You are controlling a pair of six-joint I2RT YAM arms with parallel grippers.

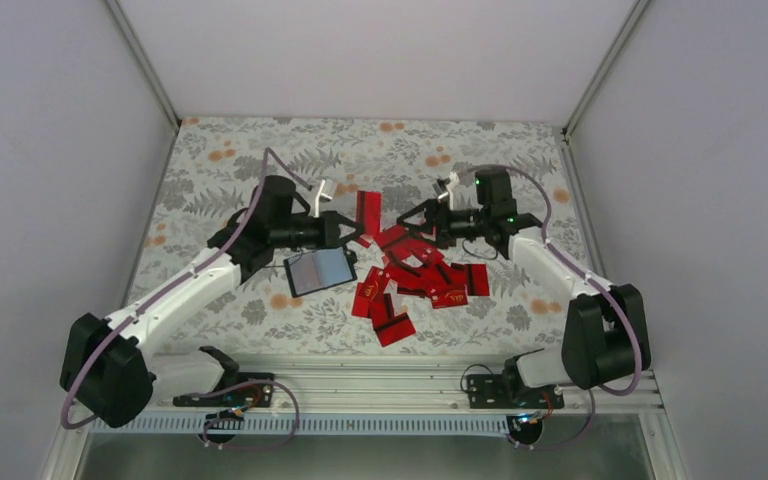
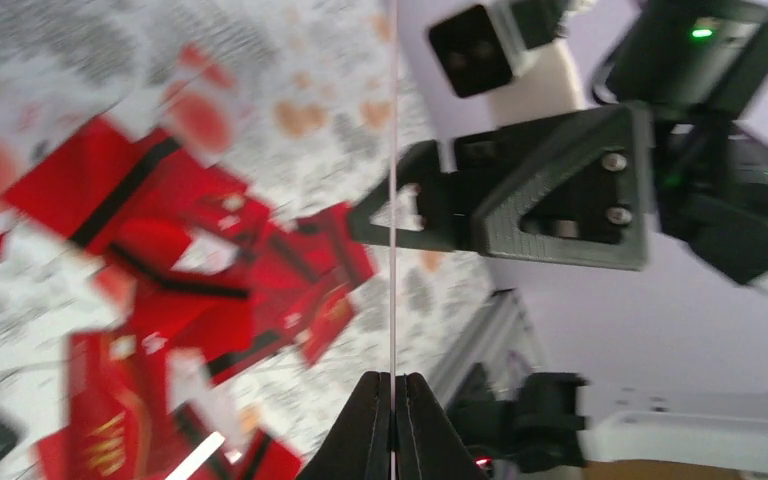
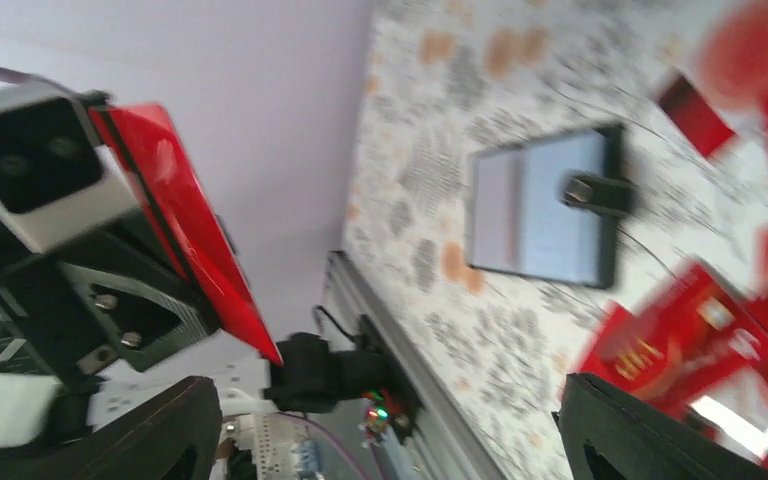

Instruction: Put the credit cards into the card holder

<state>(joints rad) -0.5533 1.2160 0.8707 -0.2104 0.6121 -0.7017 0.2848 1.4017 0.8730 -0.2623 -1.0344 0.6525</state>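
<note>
My left gripper (image 1: 353,232) is shut on one red credit card (image 1: 368,211) and holds it upright above the table. In the left wrist view the card (image 2: 392,200) shows edge-on as a thin line between the closed fingers (image 2: 368,420). My right gripper (image 1: 409,219) is open and empty, facing the left one just right of the held card; its wide-apart fingers (image 3: 160,430) are clear of the held card (image 3: 195,240). The card holder (image 1: 320,270) lies open on the table under the left arm, with grey-blue pockets up; it also shows in the right wrist view (image 3: 545,205). Several red cards (image 1: 422,278) lie in a heap.
The heap of cards spreads from mid-table toward the near edge (image 1: 392,328). The floral cloth (image 1: 240,160) covers the table. A metal rail (image 1: 380,370) runs along the near edge. White walls stand close on the left, right and back.
</note>
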